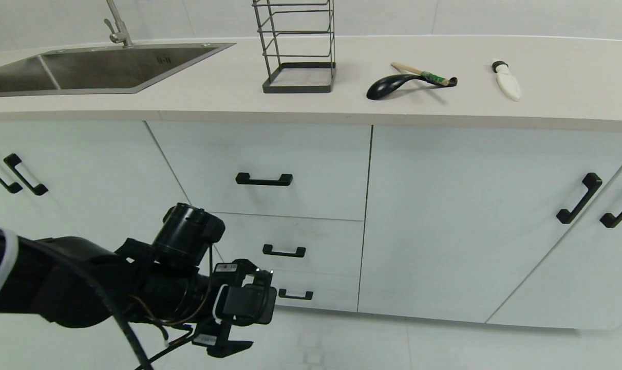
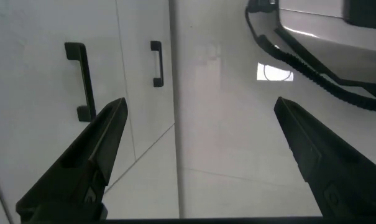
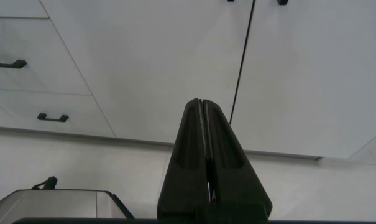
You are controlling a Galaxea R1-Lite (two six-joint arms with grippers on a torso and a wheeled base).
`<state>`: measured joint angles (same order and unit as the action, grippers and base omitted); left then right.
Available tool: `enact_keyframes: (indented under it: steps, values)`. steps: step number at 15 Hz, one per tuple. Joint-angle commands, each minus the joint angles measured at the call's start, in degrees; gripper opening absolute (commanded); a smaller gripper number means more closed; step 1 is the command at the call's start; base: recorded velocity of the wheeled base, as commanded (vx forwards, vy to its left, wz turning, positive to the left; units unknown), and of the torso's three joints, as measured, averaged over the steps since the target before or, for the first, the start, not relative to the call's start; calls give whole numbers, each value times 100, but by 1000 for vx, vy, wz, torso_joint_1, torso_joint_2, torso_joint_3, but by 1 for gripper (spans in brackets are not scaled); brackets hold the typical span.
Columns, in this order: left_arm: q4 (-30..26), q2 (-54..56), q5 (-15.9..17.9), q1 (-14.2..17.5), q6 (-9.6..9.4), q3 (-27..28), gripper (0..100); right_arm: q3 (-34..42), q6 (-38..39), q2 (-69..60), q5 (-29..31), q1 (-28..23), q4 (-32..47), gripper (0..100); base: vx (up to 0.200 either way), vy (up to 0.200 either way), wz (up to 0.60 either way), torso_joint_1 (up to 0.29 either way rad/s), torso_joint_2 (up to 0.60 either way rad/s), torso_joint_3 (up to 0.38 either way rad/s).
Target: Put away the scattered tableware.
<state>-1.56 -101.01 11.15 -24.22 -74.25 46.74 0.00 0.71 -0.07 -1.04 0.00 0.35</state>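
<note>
Tableware (image 1: 434, 78) untouched, upper right on pale countertop (image 1: 213, 100); first pickup pending, I judge. Left gripper (image 2: 200, 106) low at lower left, before white drawers (image 1: 300, 154), jaws wide, empty; right gripper (image 3: 202, 109) pinched closed. Beyond: glossy black ladle (image 1: 385, 87), green-banded wooden stick (image 1: 408, 68) touching its handle, white black-capped utensil (image 1: 508, 83). Next: lift an arm to counter height

A black spoon (image 1: 388, 86) lies mid-counter (image 1: 187, 97), bowl left, its handle touching a wooden stick (image 1: 409, 68) with a green band. To the right lies a white tool (image 1: 509, 84), black end far. A black wire rack (image 1: 296, 89) stands upright on the left.
</note>
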Motion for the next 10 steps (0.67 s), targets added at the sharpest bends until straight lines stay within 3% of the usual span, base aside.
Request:
enact_keyframes:
  steps: [1, 4, 7, 10]
  values:
    - [464, -727, -87, 5, 51, 257, 100, 0, 0, 7, -2, 0, 0, 0, 0, 0, 0, 0, 0, 0]
    - [1114, -859, -289, 5, 675, -33, 100, 0, 0, 7, -2, 0, 0, 0, 0, 0, 0, 0, 0, 0]
    - [2239, -1087, -658, 14, 1229, -429, 100, 0, 0, 7, -2, 0, 0, 0, 0, 0, 0, 0, 0, 0]
    - [3276, -1711, -676, 14, 1282, -394, 100, 0, 0, 7, -2, 0, 0, 0, 0, 0, 0, 0, 0, 0]
